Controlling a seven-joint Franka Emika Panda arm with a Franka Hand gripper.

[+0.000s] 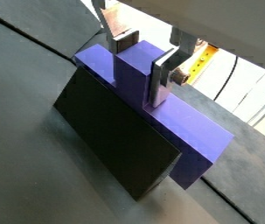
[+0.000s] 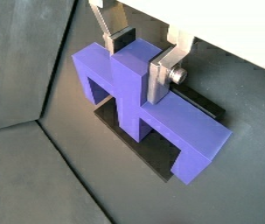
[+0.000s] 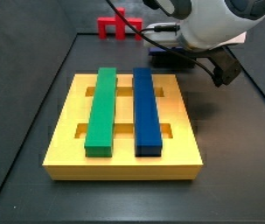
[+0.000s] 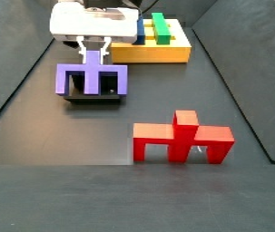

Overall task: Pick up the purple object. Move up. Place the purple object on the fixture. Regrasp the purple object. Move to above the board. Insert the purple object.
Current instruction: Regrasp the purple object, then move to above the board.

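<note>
Gripper: the gripper (image 1: pixel 142 72) stands over the purple piece (image 1: pixel 158 109) in both wrist views; its silver fingers (image 2: pixel 160 77) press against the two sides of the piece's raised middle post, clamped on it; in a side view the gripper (image 4: pixel 93 56) comes down from above onto the same post.
Purple piece: the purple piece (image 2: pixel 141 96) rests on the fixture (image 2: pixel 158 156), its long bar across the top of the dark bracket; in a side view it (image 4: pixel 91 79) sits on the dark base (image 4: pixel 91 97) on the floor.
Fixture: the fixture (image 1: pixel 117 144) shows as a dark plate beneath and beside the piece.
Board: the yellow board (image 3: pixel 68 122) lies near the fixture; a green bar (image 3: pixel 101 109) and a blue bar (image 3: pixel 146 108) lie side by side in it.
Red piece: a red piece (image 4: pixel 182 139) stands on the floor, apart from the fixture; also seen far behind the board (image 3: pixel 112 25).
</note>
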